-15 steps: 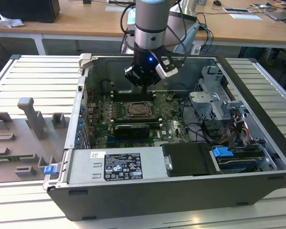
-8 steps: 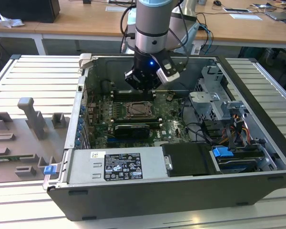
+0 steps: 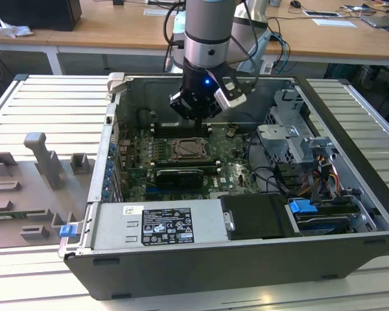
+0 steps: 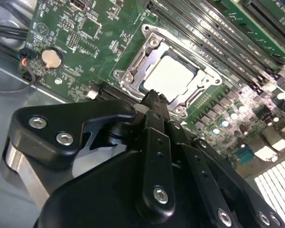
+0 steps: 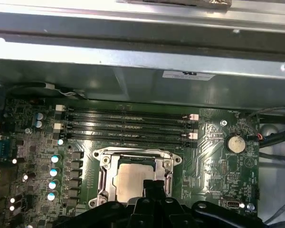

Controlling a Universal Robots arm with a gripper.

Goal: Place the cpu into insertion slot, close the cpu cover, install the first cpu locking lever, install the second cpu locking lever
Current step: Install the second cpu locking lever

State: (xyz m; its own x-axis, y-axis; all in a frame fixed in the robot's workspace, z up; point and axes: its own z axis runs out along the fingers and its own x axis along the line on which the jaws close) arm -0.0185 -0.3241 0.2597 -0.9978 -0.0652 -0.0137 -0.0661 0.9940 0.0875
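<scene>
1. Exterior view: the gripper [image 3: 198,116] hangs inside the open PC case [image 3: 350,188], above the green motherboard [image 3: 230,172] and just beyond the insertion slot [image 3: 191,150], on the side toward the memory slots [image 3: 181,127]. Fingers look drawn together w/ nothing between them. My read: the cpu is in, and work now concerns the cpu cover and levers. To do that well, approach low and square to the socket edge, press on metal frame only, keep off the chip top.

2. Second wrist view: the cpu [image 4: 171,76] lies flat in the insertion slot [image 4: 125,76], pale top mostly showing. The cpu cover [image 4: 187,105] appears down around it as a grey frame w/ cut-out centre. Can't tell if the levers are latched. The gripper [image 4: 154,97] has its tips meeting, pointed at the near socket edge, just beside the frame. Contact or a small gap: can't tell. Holds nothing.

3. First wrist view: the cpu [image 5: 130,180] sits centred in the slot rim [image 5: 104,178], memory slots [image 5: 128,126] beyond, coin cell [image 5: 235,142] off to one side. The gripper [image 5: 154,186] overlaps the chip's near edge; closed tips, empty. Judgement: keep the push straight down, no sideways drag on the socket.
</scene>
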